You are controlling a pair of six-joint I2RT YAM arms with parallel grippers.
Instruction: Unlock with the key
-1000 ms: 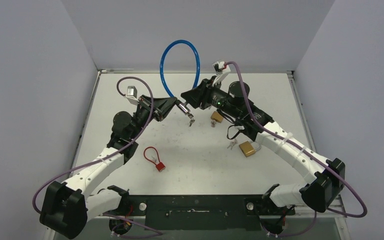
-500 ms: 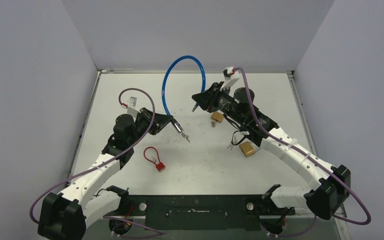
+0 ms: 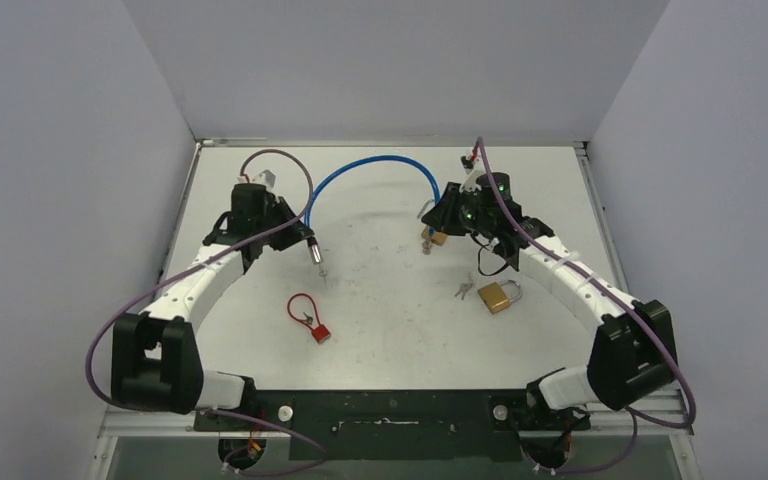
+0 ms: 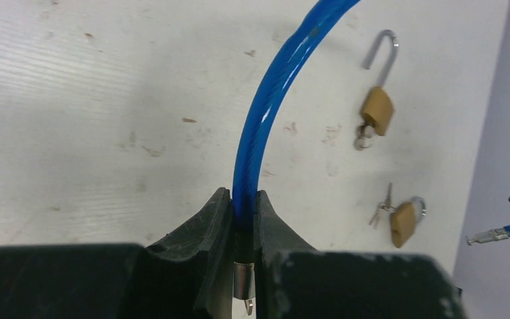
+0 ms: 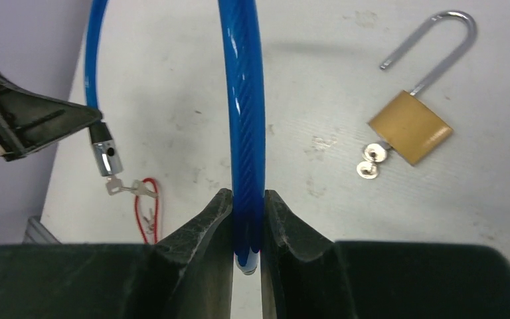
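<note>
A blue cable lock arcs low over the table between both grippers, its two ends apart. My left gripper is shut on the end with the metal lock cylinder; a key hangs from the cylinder. The left wrist view shows the fingers clamped on the cable just above the cylinder. My right gripper is shut on the other, plain end of the cable. The right wrist view also shows the cylinder and its keys.
A small red cable lock lies front left of centre. A brass padlock with keys lies at the right. Another brass padlock, shackle open, lies just under the right gripper. Grey walls enclose the table.
The cable's two ends, together a second ago, have come apart. Both arms have swung outward and lower, and the tall upright loop has opened into a wide low arc.
</note>
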